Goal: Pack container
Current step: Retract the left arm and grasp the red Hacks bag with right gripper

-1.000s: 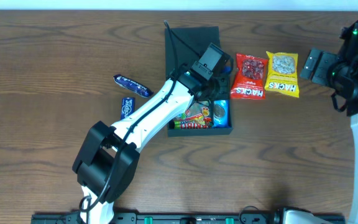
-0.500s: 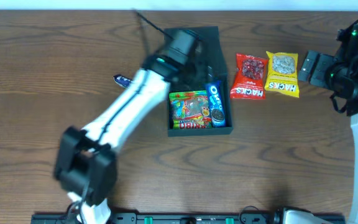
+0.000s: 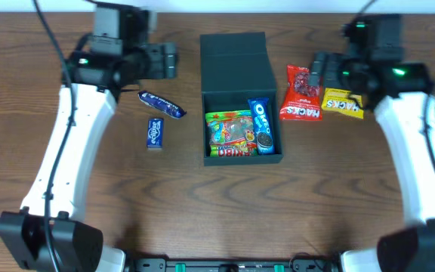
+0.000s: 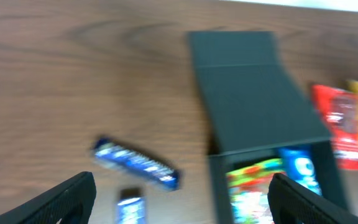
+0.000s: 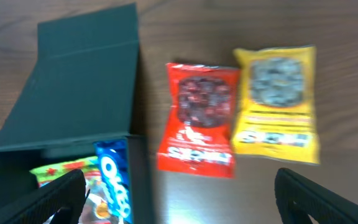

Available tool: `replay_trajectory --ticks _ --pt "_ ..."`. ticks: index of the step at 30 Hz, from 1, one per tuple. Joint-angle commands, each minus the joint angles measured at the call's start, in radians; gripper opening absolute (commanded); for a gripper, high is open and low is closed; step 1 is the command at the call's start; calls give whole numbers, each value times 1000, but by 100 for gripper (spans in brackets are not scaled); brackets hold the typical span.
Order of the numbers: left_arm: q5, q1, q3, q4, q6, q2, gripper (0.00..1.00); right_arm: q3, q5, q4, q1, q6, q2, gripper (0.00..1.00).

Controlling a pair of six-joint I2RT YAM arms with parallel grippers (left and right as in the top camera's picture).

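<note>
Oreos [image 3: 261, 125] now lie in the container [image 3: 234, 64] at mid-table; our left gripper [image 3: 168, 60] has pulled away, jaws wide, empty. Our right gripper [image 3: 319, 72], equally wide and empty, has swung over the red pack [image 3: 302, 92], probably next.

Dark green container [image 5: 73, 93] sits on the wood table [image 5: 185, 25], lid flipped back and away from the camera. Inside the open container, a blue cookie pack [image 5: 114, 183] lies against its right wall, with a green and red candy pack [image 5: 61, 174] just left of it. A red snack pack [image 5: 199, 118] lies flat just right of the container, not touching it. A yellow snack pack [image 5: 277, 102] lies farther right of the container, edge to edge with the red one. The right gripper [image 5: 182, 202] has its dark fingers [image 5: 48, 199] spread wide at the bottom corners, nothing between them.
</note>
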State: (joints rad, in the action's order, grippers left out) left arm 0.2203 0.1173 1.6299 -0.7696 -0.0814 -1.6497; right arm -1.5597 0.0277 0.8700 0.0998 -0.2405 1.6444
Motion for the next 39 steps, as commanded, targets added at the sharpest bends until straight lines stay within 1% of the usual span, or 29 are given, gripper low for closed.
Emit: replay_trajectory --ticks 1,3,7,10,15,20,26,28,29,31,32,34,35,37,39 --pt "-64 -74 9 -20 85 -5 90 11 -26 -21 31 -102 71 96" --pt "-64 -114 9 -20 104 -5 91 11 -50 -34 38 -141 128 95" --pt "-63 -174 9 -16 104 -5 92 11 -61 -73 38 -149 237 87" --pt "-63 -195 9 -18 104 -5 92 11 -94 -103 38 -148 299 86" --pt "-63 -195 9 -16 104 -5 93 11 -110 -138 38 -144 355 84" --pt "-63 -196 9 -11 104 -5 93 11 -130 -165 38 -144 411 81" --pt "-63 -196 9 -11 104 -5 93 11 -135 -205 38 -137 479 73" --pt "-63 -196 9 -11 104 -5 93 11 -135 -202 38 -137 496 65" --pt "-63 -195 9 -11 104 -5 93 11 -135 -201 38 -137 497 56" --pt "-63 -196 9 -11 104 -5 93 11 -135 -201 38 -137 500 42" --pt "-63 -196 9 -11 104 -5 93 11 -136 -201 38 -137 500 32" --pt "-63 -196 9 -11 104 -5 93 11 -136 -201 38 -137 500 21" --pt "-63 -196 9 -12 104 -5 93 11 -136 -200 38 -137 500 11" --pt "-63 -196 9 -12 104 -5 93 11 -136 -197 38 -137 500 2" --pt "-63 -196 9 -11 104 -5 93 10 -132 -195 38 -137 500 1"
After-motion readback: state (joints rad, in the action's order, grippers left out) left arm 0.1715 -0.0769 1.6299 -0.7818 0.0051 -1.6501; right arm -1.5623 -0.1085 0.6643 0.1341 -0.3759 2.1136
